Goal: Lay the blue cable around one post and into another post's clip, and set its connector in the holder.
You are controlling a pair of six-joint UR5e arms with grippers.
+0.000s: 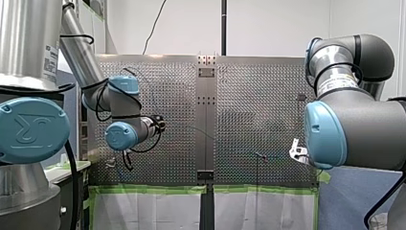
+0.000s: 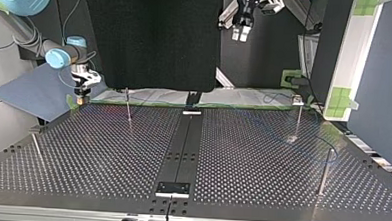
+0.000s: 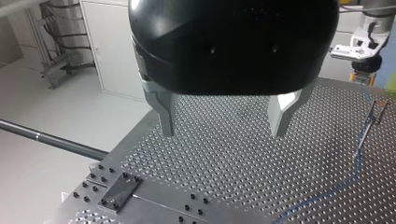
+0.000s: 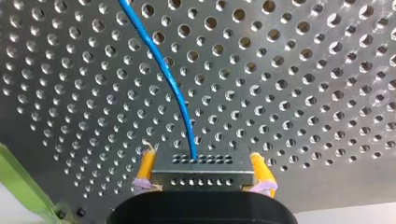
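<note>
- The blue cable (image 4: 164,81) is seen in the right wrist view running out of the connector (image 4: 201,164) and away over the perforated counter (image 4: 308,93), ahead of the end effector.
- The connector, a grey block with rows of small holes, is gripped between the yellow pads (image 4: 147,164) of the right end effector (image 4: 204,171); one pad is pressed against each of its sides.
- The connector is held close to the counter, near an edge where a strip of green tape (image 4: 21,182) is seen.
- In the top view, the right end effector is found at the far left corner of the counter.
- In the left wrist view, the cable is seen lying on the counter well to one side of the left end effector (image 3: 222,130).
- The left end effector is spread wide, with nothing between its metal fingers (image 3: 164,112), and is held above the counter.
- Thin posts (image 2: 128,106) are seen standing upright on the counter in the top view, well apart from one another.
- Whether the cable touches any post cannot be told.
</note>
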